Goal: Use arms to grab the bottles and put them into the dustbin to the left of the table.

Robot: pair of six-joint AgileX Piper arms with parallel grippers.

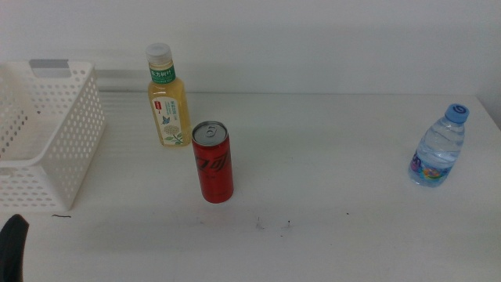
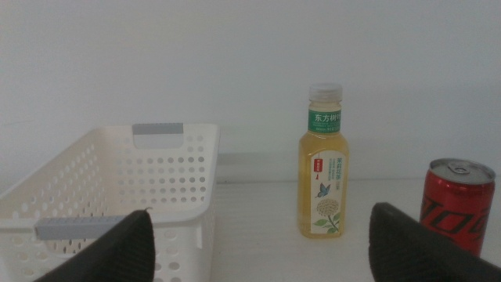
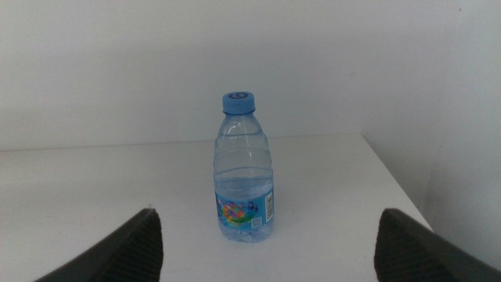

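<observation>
Two bottles and a can stand upright on the white table (image 1: pixel 337 235). The tall yellow tea bottle (image 1: pixel 167 98) is near the dustbin (image 1: pixel 47 133), a white perforated basket at the left. The slim red can (image 1: pixel 213 162) stands just in front of the tea bottle. Far to the right is the small blue-capped water bottle (image 1: pixel 438 149). My left gripper (image 2: pixel 262 251) is open and empty, facing the dustbin (image 2: pixel 156 180), tea bottle (image 2: pixel 322 176) and can (image 2: pixel 458 204); only a dark tip (image 1: pixel 14 247) of it shows in the middle view. My right gripper (image 3: pixel 270 258) is open and empty, with the water bottle (image 3: pixel 244 168) centred ahead of it.
A white wall rises behind the table. The table's right edge (image 3: pixel 399 188) runs close to the water bottle. A few tiny dark specks (image 1: pixel 270 225) mark the tabletop in front of the can.
</observation>
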